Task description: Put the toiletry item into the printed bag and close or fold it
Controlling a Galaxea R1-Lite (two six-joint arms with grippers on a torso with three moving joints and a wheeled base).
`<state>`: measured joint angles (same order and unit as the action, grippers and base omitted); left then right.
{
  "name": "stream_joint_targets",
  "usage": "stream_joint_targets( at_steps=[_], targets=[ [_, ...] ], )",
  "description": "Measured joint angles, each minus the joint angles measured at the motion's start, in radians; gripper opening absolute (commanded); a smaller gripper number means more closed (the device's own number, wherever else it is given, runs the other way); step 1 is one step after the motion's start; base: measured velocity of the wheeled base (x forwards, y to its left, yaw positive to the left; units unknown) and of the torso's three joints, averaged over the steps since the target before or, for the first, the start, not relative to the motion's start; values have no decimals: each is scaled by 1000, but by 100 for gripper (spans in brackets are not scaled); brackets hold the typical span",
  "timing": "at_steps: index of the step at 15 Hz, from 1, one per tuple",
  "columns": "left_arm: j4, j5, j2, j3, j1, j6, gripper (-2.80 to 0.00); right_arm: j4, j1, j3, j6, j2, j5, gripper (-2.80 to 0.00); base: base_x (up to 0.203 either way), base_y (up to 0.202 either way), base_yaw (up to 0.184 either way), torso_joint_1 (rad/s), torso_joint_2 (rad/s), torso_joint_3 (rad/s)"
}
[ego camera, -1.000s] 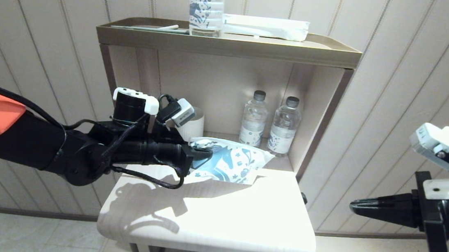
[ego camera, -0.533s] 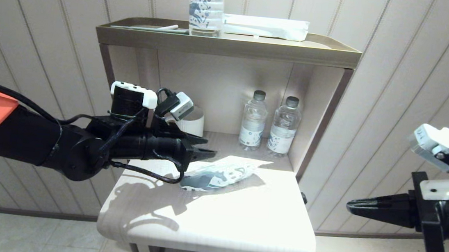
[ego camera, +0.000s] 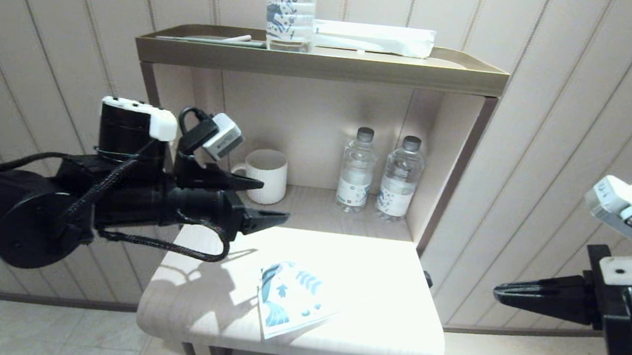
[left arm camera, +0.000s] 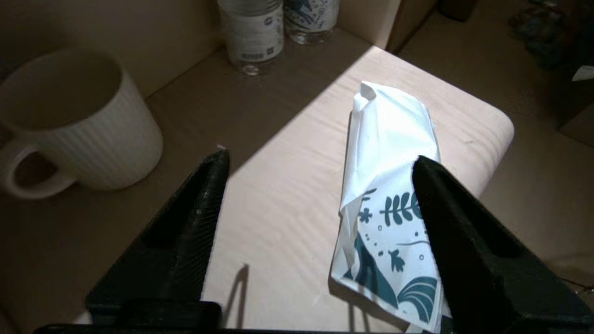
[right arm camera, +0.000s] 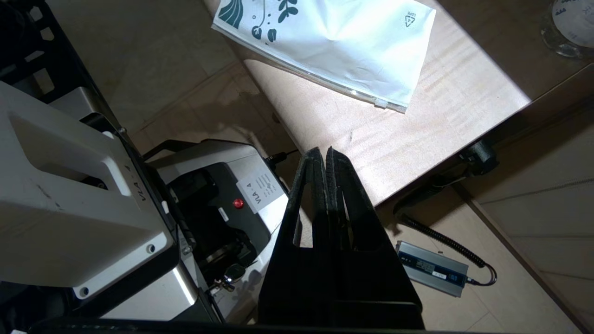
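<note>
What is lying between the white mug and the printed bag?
Nothing: the left wrist view shows only bare table between the white mug and the printed bag.

Table (ego camera: 371, 328): printed bag (ego camera: 288, 299) flat near front edge.

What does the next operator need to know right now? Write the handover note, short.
Left claw: open, empty, above the table's back left part.
Right claw: shut, empty, parked off the table's right side.
Printed bag: lying loose near the table's front edge, no claw touching it.
Toiletry item: out of sight, most likely in the printed bag.
Whether the zip is shut cannot be told.
Left: check that the bag is closed or folded.
</note>
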<state>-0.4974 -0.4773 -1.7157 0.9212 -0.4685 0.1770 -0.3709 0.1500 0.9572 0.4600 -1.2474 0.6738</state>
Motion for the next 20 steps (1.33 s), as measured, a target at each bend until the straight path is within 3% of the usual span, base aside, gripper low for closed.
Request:
stream_joint_targets(
  at_steps=[3,6,8,12,14,16,20],
  targets=[
    [10,54,110,-94,29,1,-280,-8,0,-2,-11,17,0,-280,0,0,0,0,0,0],
    [89,118,239,-163,37,1,-280,-12,0,-15,-41,63,-4,-280,0,0,0,0,0,0],
    [148,221,355,-230,40,-8,-280,-34,-18,-38,-79,115,-9,-280,0,0,0,0,0,0],
    [268,405,639,-386,106,-33,-280,-196,-141,-106,-89,248,-13,-280,0,0,0,0,0,0],
    [419,477,813,-408,151,-38,-280,-298,-172,-145,-89,323,-35,-280,0,0,0,0,0,0],
    [639,550,998,-398,190,-55,-280,-405,-182,-159,-92,375,-117,-280,0,0,0,0,0,0],
    [936,623,1297,-406,394,-101,-280,-468,-238,-176,-127,481,-279,-280,0,0,0,0,0,0]
  ],
)
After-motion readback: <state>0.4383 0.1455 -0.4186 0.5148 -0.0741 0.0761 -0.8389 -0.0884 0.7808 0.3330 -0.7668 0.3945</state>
